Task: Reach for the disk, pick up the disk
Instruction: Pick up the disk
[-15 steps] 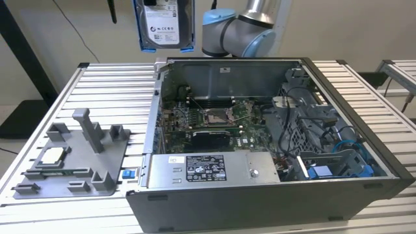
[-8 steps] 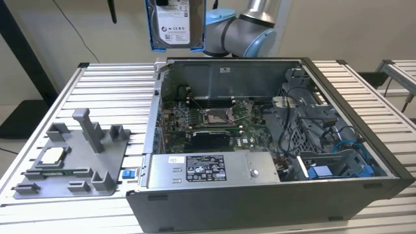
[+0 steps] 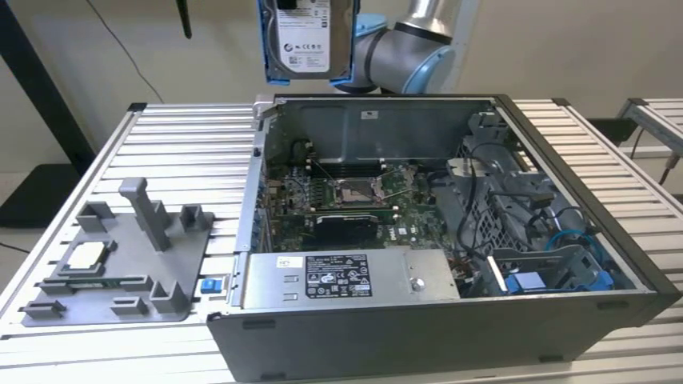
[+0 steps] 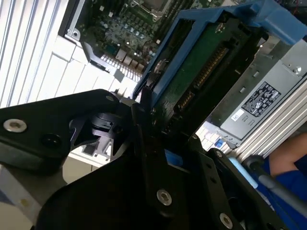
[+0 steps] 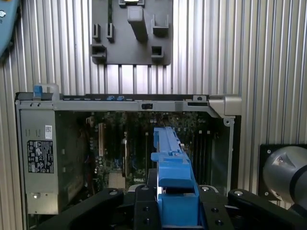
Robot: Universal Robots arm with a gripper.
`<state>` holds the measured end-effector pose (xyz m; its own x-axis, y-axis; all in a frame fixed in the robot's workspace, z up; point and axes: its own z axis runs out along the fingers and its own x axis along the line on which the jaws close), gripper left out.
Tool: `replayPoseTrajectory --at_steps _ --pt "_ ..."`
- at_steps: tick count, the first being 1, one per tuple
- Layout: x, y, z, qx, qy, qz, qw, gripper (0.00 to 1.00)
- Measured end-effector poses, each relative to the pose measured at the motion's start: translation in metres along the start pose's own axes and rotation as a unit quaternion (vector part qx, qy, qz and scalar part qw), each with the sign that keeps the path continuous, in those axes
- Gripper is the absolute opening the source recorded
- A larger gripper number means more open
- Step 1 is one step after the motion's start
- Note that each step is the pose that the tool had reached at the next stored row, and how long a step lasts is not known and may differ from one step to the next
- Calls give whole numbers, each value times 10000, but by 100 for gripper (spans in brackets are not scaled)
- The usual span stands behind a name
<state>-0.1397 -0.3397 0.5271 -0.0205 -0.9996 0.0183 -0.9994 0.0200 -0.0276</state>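
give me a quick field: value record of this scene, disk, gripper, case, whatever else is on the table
disk: hard drive in blue bracket, held in the air over the case, label facing the exterior view
gripper: shut on the disk's blue bracket, seen in the second wrist view
computer case: open, motherboard and power supply exposed
fixture plate: grey, at the exterior view's left of the case, carrying a small square chip
blue clip: between plate and case
table: slatted aluminium

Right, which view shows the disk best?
The exterior view: the disk hangs label face-on above the computer case. The second wrist view shows its circuit-board underside; the first wrist view, its blue bracket edge-on.
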Motion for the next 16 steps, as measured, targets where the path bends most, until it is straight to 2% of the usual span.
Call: replayPoseTrajectory --at_steps 16 --pt "-10 -505 13 0 0 0 10000 0"
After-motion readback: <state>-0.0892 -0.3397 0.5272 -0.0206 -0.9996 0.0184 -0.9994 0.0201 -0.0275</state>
